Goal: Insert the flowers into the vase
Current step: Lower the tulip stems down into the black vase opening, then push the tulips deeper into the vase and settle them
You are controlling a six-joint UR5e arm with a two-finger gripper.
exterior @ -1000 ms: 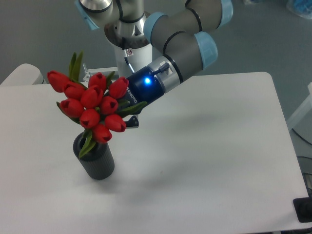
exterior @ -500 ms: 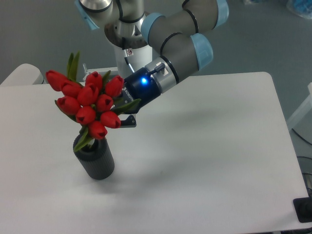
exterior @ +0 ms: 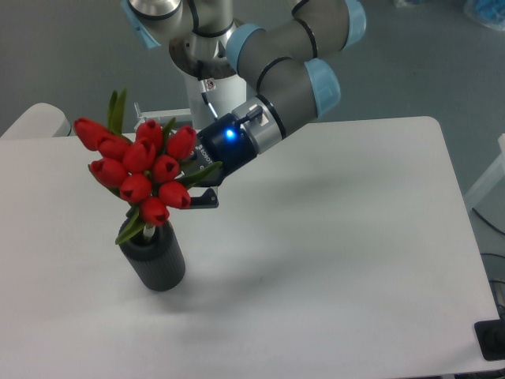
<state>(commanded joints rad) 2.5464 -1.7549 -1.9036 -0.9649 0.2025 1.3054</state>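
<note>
One fixed camera looks down from the front at the white table [exterior: 331,260], arm base at top centre.

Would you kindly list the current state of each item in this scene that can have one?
flowers: tilted bunch, stem ends in the vase mouth, not fully seated
vase: upright on the table
gripper: shut on the bunch
gripper light: lit blue

White table [exterior: 339,260] with rounded corners, grey floor [exterior: 63,47] behind — a second pale tabletop [exterior: 31,120] at far left, even soft light
</note>
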